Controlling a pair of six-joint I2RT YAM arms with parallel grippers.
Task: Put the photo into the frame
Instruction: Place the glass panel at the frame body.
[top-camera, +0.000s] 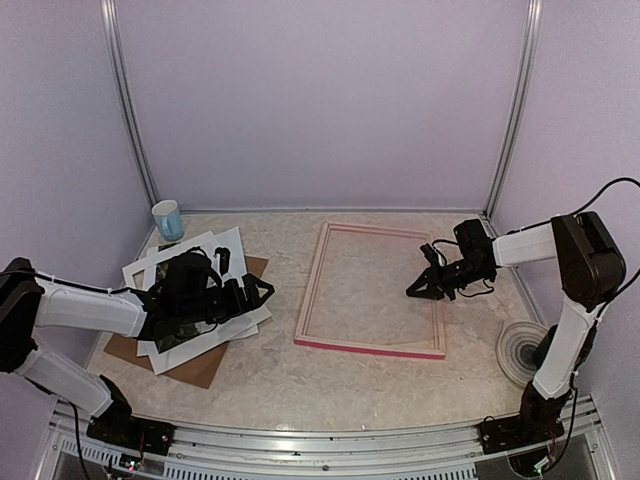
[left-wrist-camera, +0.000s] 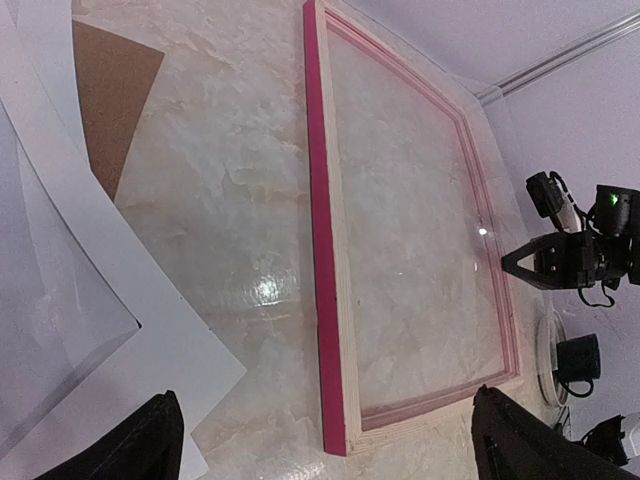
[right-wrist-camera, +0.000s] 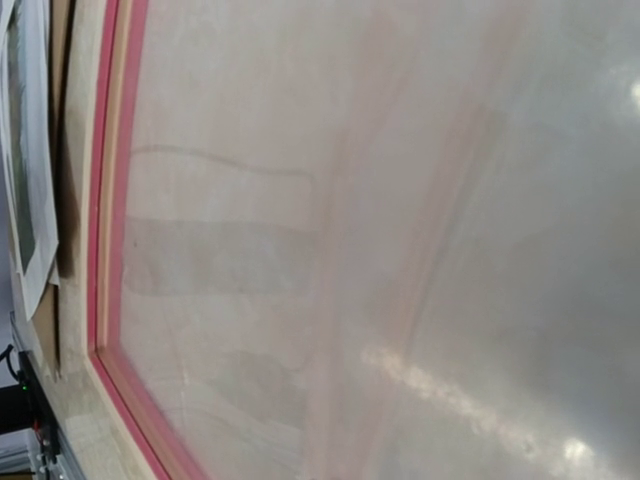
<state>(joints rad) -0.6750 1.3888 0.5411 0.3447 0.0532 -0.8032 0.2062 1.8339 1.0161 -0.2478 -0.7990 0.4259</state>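
Observation:
The frame (top-camera: 309, 290) lies flat mid-table with its pale wood side up and a pink edge showing (left-wrist-camera: 320, 250). The photo (top-camera: 183, 333) is a dark green print in the paper pile at the left, mostly hidden under my left arm. It also shows at the left edge of the right wrist view (right-wrist-camera: 20, 170). My left gripper (top-camera: 256, 292) hovers over the pile's right side. It is open, with nothing between its black fingertips (left-wrist-camera: 135, 445). My right gripper (top-camera: 421, 288) is shut just inside the frame's right rail. Its fingers do not show in its own blurred view.
A white mat (top-camera: 222, 247) and a brown backing board (top-camera: 196, 369) lie in the pile with the photo. A blue-and-white cup (top-camera: 168, 220) stands at the back left. A round white disc (top-camera: 520, 350) sits by the right arm's base. Purple walls close in the table.

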